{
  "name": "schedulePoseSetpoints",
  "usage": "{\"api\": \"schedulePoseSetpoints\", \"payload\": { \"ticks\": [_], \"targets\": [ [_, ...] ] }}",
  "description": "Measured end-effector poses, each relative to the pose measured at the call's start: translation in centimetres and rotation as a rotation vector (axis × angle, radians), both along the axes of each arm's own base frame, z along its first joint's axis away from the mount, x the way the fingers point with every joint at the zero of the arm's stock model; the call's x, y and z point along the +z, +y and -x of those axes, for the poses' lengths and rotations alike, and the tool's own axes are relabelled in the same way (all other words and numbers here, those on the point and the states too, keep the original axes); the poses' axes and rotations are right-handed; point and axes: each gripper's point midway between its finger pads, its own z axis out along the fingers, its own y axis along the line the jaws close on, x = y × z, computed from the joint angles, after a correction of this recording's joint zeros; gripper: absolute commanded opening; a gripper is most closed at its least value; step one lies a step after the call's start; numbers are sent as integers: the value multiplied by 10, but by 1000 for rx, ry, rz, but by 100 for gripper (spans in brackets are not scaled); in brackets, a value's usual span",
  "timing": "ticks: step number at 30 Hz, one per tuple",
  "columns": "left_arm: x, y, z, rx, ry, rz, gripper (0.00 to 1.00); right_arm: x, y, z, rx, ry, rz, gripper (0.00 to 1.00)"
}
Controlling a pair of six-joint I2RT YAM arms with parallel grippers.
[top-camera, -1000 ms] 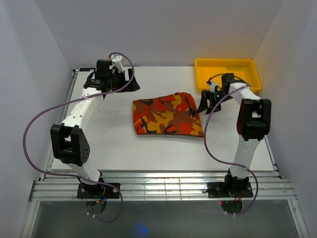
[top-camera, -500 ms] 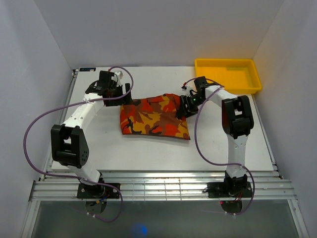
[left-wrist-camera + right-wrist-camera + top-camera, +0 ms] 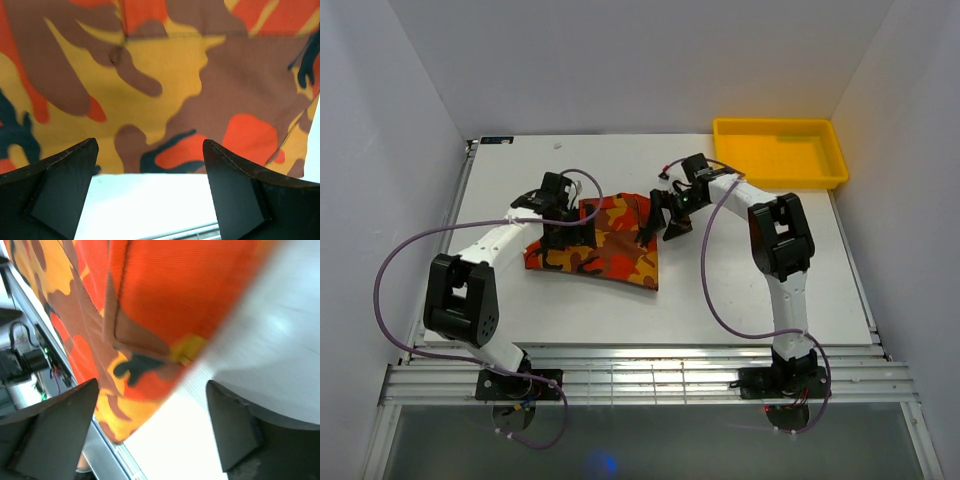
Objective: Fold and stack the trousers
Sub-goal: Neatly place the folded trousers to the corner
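Note:
The camouflage trousers (image 3: 605,250) lie folded in a flat bundle on the white table, left of centre. My left gripper (image 3: 566,216) is above their left half, open and empty. In the left wrist view the fabric (image 3: 165,80) fills the top and bare table shows between the open gripper (image 3: 150,146). My right gripper (image 3: 660,218) is at the trousers' far right edge, also open. In the right wrist view the trousers (image 3: 135,305) lie ahead and to the left, with bare table between the gripper (image 3: 152,386).
A plain yellow tray (image 3: 830,172) stands at the far right corner of the table. Grey walls close in the left, back and right sides. A purple cable loops off each arm, and the slotted rail runs along the near edge.
The trousers have slid leftward across the table. Both grippers moved too, the left nearer from the far left corner, the right leftward from beside the tray.

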Motion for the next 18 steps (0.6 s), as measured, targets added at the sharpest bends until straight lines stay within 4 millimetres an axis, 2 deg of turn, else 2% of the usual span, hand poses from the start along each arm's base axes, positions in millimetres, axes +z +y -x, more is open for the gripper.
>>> {"api": "schedulePoseSetpoints", "payload": {
  "ticks": [1, 2, 5, 8, 11, 14, 18],
  "targets": [
    [-3, -2, 7, -2, 11, -3, 98, 4, -7, -6, -17, -14, 3, 97],
    [-6, -4, 12, -5, 21, -8, 98, 10, -16, -13, -40, -30, 6, 90],
    [-10, -14, 15, -18, 20, -25, 98, 41, -53, -41, -128, -114, 5, 90],
    [-18, -25, 5, -29, 21, -63, 98, 79, -94, -64, -211, -230, 6, 90],
    [-35, -36, -9, -33, 37, -90, 98, 107, -126, -76, -263, -322, 16, 90],
    [-58, -35, -18, -11, 74, -149, 98, 116, -140, -75, -271, -358, 25, 90],
    [-63, -28, -43, 38, 79, -198, 98, 103, -144, -64, -259, -317, 44, 90]
  ]
}}
